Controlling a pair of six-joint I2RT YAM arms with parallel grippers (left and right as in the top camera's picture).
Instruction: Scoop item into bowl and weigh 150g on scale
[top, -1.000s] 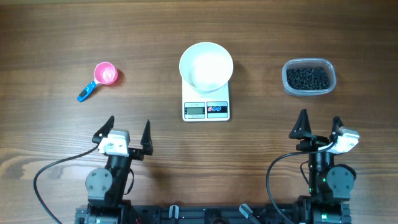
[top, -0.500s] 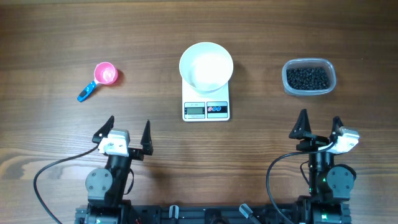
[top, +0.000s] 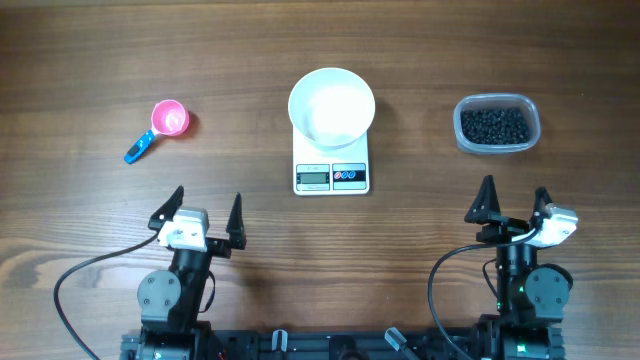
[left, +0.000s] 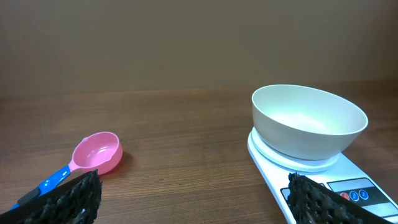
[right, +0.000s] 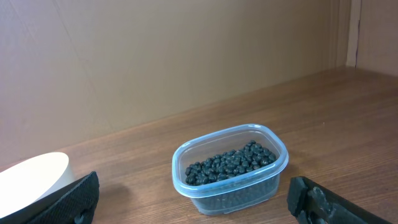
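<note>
A plain white bowl (top: 332, 105) (left: 308, 127) (right: 31, 180) stands empty on the small white scale (top: 332, 176) (left: 373, 190) at the table's middle back. The item, tiny black beans (top: 492, 125) (right: 230, 163), fills a clear plastic tub (top: 497, 145) (right: 231, 186) at the back right. A pink scoop with a blue handle (top: 160, 125) (left: 93, 155) lies at the back left. My left gripper (top: 207, 210) (left: 193, 199) hangs open near the front left, short of the scoop and the scale. My right gripper (top: 513, 200) (right: 193, 202) is open at the front right, short of the tub.
Bare wooden tabletop (top: 90, 60) lies between the grippers and the three objects. A cable (top: 70, 280) loops from the left arm's base at the front edge. A plain wall (left: 186, 43) rises behind the table.
</note>
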